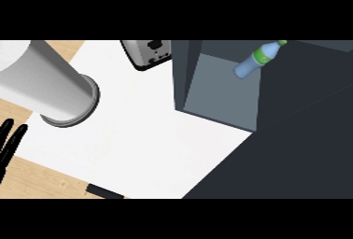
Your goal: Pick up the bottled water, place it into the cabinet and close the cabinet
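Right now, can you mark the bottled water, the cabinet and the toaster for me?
bottled water [250, 65]: head view, on the clear blue body below the green label.
cabinet [217, 86]: head view, on the lit inner wall of the open compartment.
toaster [147, 54]: head view, on its silver side face.

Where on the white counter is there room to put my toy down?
The widest bare patch is the white counter, between the paper towel roll at left and the dark cabinet at right. It gets crowded at the top, where the toaster sits close to the cabinet. The bottled water is already inside the cabinet.
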`<action>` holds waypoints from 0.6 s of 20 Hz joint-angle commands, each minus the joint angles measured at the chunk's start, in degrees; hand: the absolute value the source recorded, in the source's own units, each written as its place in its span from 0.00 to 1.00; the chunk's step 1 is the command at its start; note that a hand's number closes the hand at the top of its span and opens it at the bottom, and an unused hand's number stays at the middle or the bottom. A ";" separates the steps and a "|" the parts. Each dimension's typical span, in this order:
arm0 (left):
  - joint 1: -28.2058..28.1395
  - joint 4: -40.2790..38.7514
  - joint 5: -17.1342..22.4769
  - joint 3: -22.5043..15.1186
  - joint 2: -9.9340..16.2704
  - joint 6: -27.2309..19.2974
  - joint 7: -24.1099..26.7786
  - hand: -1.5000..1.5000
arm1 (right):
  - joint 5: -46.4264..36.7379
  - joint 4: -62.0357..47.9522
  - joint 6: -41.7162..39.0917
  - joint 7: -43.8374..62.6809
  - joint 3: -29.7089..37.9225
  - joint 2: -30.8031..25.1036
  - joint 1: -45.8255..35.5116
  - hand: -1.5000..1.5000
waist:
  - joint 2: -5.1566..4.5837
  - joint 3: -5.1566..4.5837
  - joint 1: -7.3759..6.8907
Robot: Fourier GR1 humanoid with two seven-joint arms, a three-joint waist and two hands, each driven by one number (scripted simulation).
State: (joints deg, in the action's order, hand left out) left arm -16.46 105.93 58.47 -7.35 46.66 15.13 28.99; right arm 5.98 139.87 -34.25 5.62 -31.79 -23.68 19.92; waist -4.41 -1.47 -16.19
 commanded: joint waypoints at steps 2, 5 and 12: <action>0.22 -0.60 0.54 -0.23 0.01 0.93 -0.39 0.00 | -1.25 -3.70 3.15 6.93 0.65 2.78 -6.64 1.00 | 0.23 -0.05 0.18; 0.16 -0.74 -0.13 -0.12 0.08 0.71 -0.25 0.00 | -1.16 -6.61 4.10 10.42 1.67 3.98 -10.70 1.00 | 0.52 0.08 -0.18; 1.09 -1.04 1.04 0.42 0.35 0.96 -0.94 0.00 | 0.49 -16.19 6.86 16.92 4.06 9.31 -21.25 1.00 | 0.77 0.42 0.48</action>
State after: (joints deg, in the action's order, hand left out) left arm -15.85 104.88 59.08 -7.25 46.82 15.95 28.32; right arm 7.53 129.52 -31.34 17.42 -27.98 -18.33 4.13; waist -3.69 -1.31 -15.94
